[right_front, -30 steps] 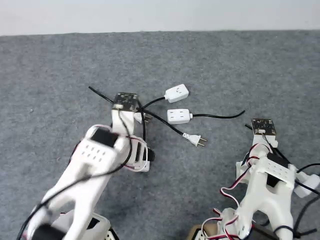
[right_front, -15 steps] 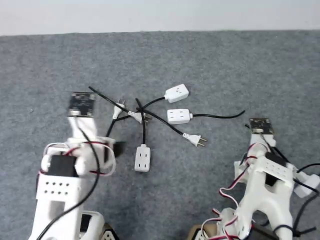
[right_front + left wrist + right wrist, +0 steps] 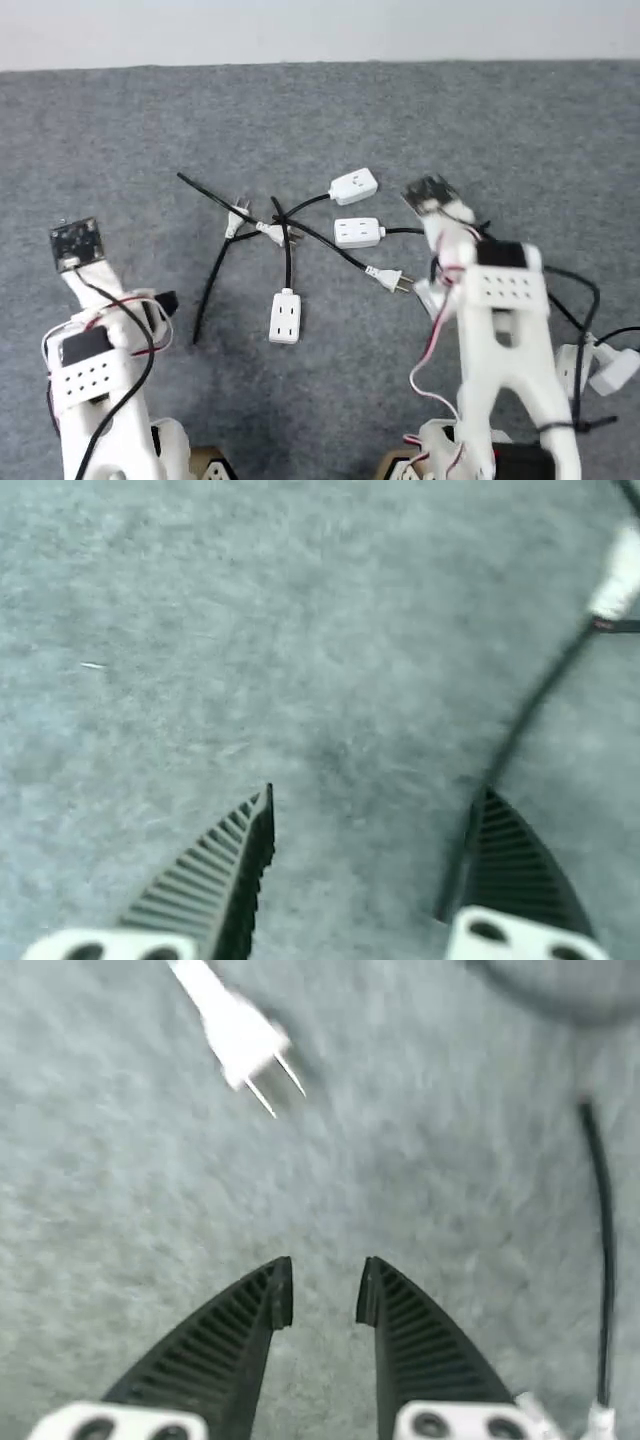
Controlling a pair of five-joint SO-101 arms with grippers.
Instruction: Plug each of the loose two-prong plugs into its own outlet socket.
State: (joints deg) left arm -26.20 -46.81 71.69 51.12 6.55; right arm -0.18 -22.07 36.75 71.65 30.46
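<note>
Hovering just short of the near plug (image 3: 238, 1032), the right jaws stand narrow, with a slim gap and nothing in it. Closing from here could nip the two bare prongs instead of the white body. It could also skid the plug over the grey surface (image 3: 520, 130), since it lies loose on a springy black cord (image 3: 335, 248). The left jaws gape wide and empty, low over the surface, with a second cord (image 3: 520, 738) running beside one tip; snagging it would likely drag the whole tangle. Beyond, the near socket (image 3: 285, 316) lies alone. The middle socket (image 3: 357, 232) and far socket (image 3: 355, 184) sit close together, and the left plug (image 3: 237, 215) and centre plug (image 3: 272, 232) rest where the cords cross.
</note>
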